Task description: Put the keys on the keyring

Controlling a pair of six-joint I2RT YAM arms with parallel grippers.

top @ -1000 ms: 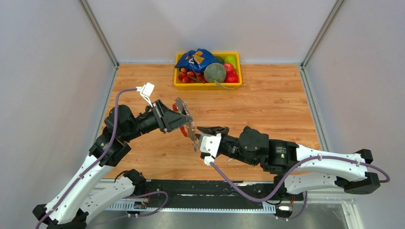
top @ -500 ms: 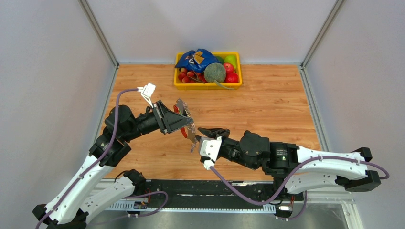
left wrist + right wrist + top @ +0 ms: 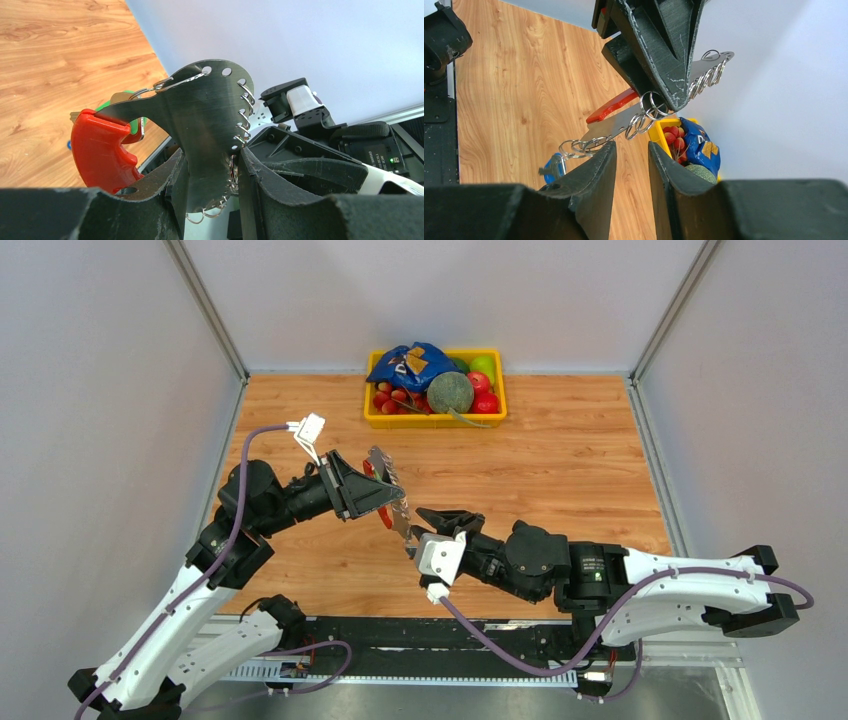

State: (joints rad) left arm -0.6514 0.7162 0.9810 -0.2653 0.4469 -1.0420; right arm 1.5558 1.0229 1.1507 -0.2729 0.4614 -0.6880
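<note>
Top view, left hand: the left hand [image 3: 388,502] is clenched on the keyring [image 3: 380,464], a flat silvery-grey metal strip with a red curved plastic clip, holding it up over the wooden surface [image 3: 560,460].
Top view, right hand: the right hand [image 3: 425,518] sits just beside the strip's lower end.
Top view, far edge: a yellow plastic tray [image 3: 371,420] of small fruit and a blue packet stands well apart.
Left wrist, grip: both fingers of the left hand [image 3: 212,162] press the keyring [image 3: 200,110] on its flat faces; wire split rings line its punched edge.
Left wrist, clip: the red clip [image 3: 100,150] points towards the surface, with a small green tag [image 3: 107,106] behind it.
Right wrist, hand: the right hand [image 3: 631,155] is released, its fingers slightly parted with only bare wood showing in the gap.
Right wrist, key: a tiny silver key with a blue plastic head [image 3: 553,167] dangles from the rings at the low end of the keyring [image 3: 616,125].
Progress: one key seems to be on already; I cannot find the second, so it is probably left to do.
Writing: the packet's print is too small to read.
</note>
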